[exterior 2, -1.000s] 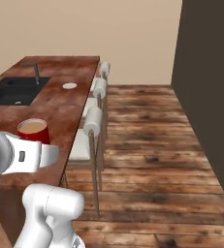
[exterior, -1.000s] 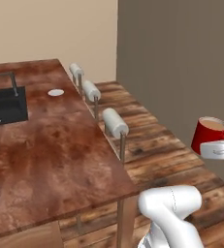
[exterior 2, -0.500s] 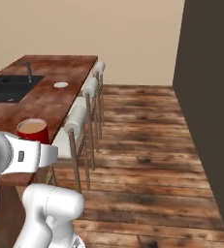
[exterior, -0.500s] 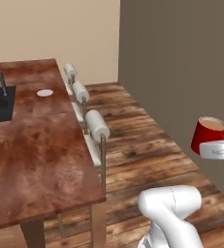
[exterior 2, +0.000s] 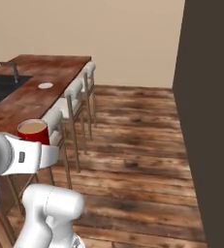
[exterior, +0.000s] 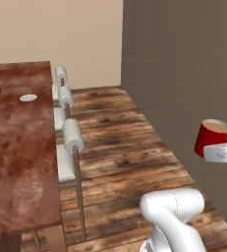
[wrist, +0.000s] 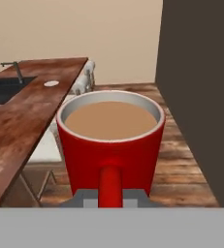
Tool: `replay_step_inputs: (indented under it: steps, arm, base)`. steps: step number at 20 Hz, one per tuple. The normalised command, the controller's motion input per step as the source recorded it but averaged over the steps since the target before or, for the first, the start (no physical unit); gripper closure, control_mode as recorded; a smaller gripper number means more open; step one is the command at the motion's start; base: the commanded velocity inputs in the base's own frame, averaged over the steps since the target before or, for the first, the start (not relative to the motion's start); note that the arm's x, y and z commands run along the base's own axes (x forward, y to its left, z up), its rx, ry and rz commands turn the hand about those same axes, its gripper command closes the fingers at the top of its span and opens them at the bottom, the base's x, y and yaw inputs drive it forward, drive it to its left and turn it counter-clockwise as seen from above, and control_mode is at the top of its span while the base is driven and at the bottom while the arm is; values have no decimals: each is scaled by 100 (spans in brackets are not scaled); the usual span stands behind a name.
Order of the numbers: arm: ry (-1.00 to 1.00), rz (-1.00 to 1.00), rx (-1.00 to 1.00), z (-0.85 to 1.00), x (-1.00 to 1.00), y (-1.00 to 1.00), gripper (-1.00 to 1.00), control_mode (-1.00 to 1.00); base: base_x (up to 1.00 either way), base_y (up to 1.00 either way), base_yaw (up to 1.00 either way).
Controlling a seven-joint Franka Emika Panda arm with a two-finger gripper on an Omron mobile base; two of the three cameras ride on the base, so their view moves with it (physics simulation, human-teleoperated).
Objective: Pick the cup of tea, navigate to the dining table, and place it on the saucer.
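End effector (wrist: 111, 199) fingertips hidden behind cup of tea (wrist: 111, 145) handle.

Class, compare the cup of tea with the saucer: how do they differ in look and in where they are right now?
The cup of tea is red, tall and cylindrical; the saucer is white and flat. The cup is held aloft by the gripper, beside the dining table; the saucer lies on the tabletop. Both are round.

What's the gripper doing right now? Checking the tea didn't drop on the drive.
Gripper: closed on the cup of tea, carried upright in the air beside the dining table.
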Motion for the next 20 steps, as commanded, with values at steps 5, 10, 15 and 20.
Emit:
replay_step_inputs:
  steps: [5,10,15,20]
  arm:
    - [0,0,0,0,0,0,100,100]
    - [0,0,0,0,0,0,100,100]
    - [0,0,0,0,0,0,100,100]
    - [0,0,0,0,0,0,100,100]
  base:
    - [74,-53,29]
    - [82,-50,33]
    - [80,-52,36]
    - [73,-54,36]
